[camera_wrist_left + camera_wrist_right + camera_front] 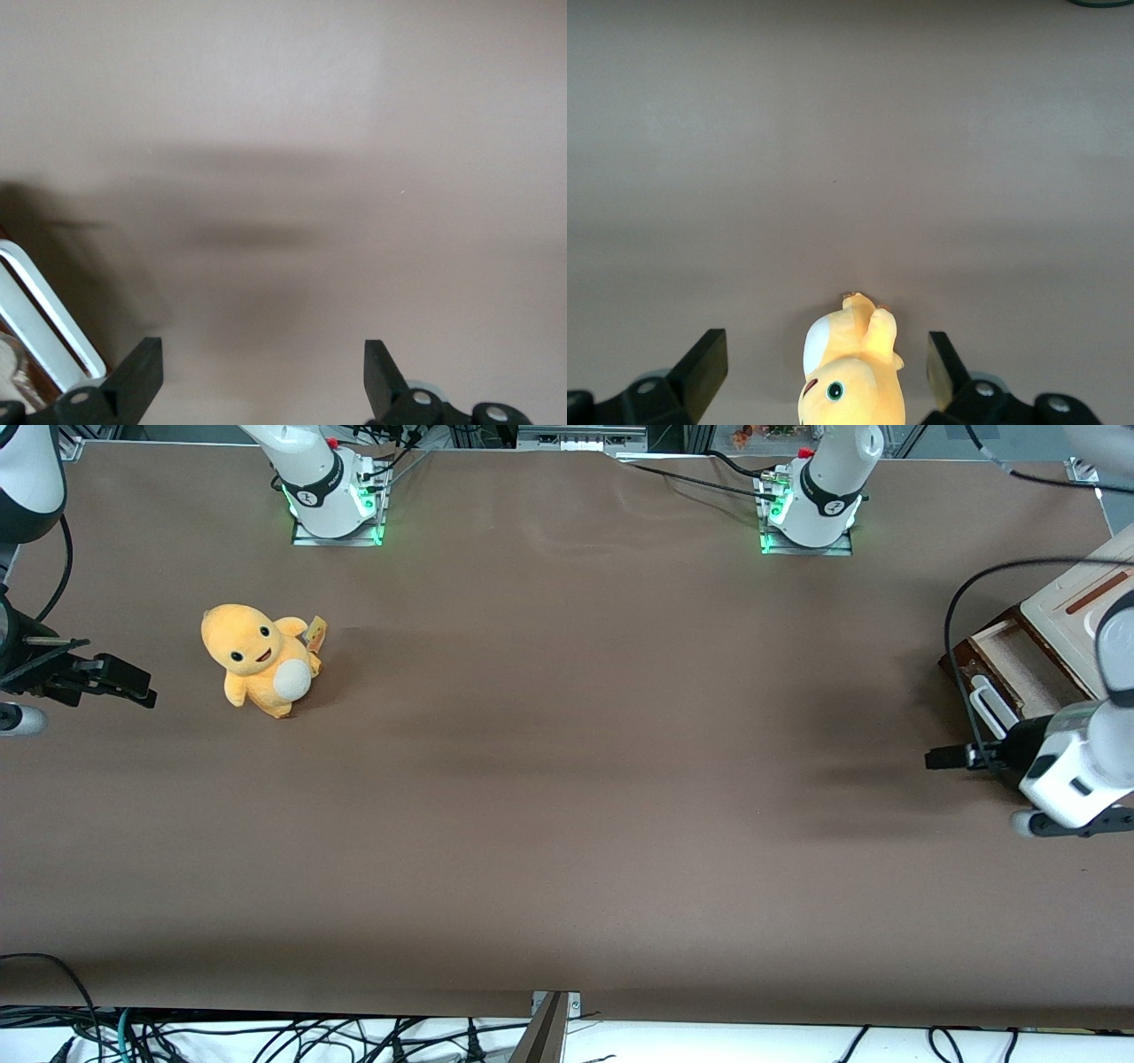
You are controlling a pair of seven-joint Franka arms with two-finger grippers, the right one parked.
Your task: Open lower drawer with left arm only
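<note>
Your jaws (261, 376) stand wide apart and hold nothing; between the two black fingertips (142, 367) you see only the bare brown surface (354, 133) with a soft shadow on it. Just beside one fingertip runs the long white bar handle (40, 310) of the lower drawer, close to it but not between the jaws, and I cannot tell if they touch.

In the front view your gripper (952, 757) points out over the surface, at the working arm's end of it, and sits a little nearer to the front camera than the handle (990, 706). The lower drawer (1010, 664) is pulled out of the cabinet: you see its pale raw-wood inside and the dark brown front panel under the handle. The cabinet (1076, 615), with its pale top, stands at the very edge of the view and is cut by it. The left arm (1076, 766) hangs over the drawer's nearer corner, and its black cable (961, 602) curves above the drawer.

From the drawer front toward the parked arm's end, the brown surface lies open for a long way. The only thing there is a yellow plush toy (260, 660), well apart from you. The surface's front edge runs along the lower part of the front view, with loose cables (266, 1036) below it.
</note>
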